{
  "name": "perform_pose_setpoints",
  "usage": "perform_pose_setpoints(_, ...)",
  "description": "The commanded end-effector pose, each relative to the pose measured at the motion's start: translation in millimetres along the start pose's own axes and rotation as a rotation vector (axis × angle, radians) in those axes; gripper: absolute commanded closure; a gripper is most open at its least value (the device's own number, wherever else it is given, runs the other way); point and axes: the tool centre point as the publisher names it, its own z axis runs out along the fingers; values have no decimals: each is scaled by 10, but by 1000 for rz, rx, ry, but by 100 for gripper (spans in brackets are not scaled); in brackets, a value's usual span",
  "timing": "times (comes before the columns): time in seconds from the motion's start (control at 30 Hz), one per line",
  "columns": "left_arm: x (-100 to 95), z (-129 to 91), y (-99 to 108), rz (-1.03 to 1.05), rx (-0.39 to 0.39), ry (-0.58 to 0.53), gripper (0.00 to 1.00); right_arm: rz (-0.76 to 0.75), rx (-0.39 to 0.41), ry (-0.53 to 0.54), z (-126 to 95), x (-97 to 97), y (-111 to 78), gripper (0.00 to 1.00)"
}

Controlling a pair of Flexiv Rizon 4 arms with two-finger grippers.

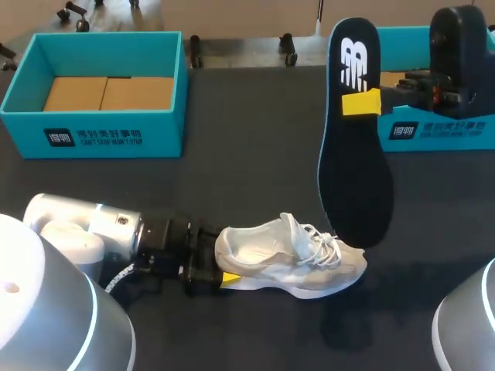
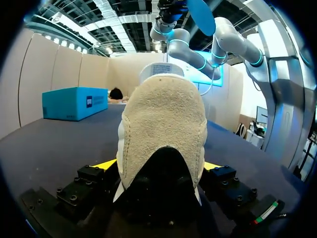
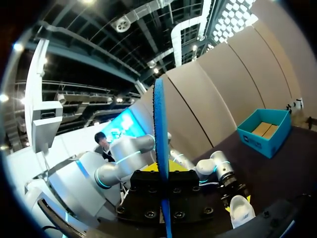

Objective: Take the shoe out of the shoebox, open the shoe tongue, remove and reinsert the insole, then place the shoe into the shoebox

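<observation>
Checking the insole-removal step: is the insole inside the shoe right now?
No, the insole is outside the shoe, held upright in the right arm's jaws.

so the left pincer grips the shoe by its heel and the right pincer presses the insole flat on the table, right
Not flat on the table: the right pincer holds the insole raised off it, standing on end, as the head view shows. The left pincer does grip the shoe by its heel.
</observation>
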Motion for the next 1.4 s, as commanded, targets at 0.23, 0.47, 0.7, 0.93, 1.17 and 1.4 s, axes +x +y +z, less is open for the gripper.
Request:
perform_pose_setpoints(0.23,89,-219,-58,8,-156,5,0,2,4,0,20,-18,9,100)
perform_pose_setpoints(0.47,115,-349,-49,51,-367,-5,0,2,4,0,20,-18,9,100)
perform_pose_setpoints(0.7,124,-371,-59,53,-387,16,0,2,4,0,20,-18,9,100)
perform_pose_setpoints(0.93,124,-371,-59,53,-387,16,0,2,4,0,20,-18,9,100)
perform_pose_setpoints(1.17,90,-435,-158,21,-613,-13,0,2,4,0,20,-18,9,100)
perform_pose_setpoints(1.4,129,-510,-276,51,-808,-66,0,2,4,0,20,-18,9,100)
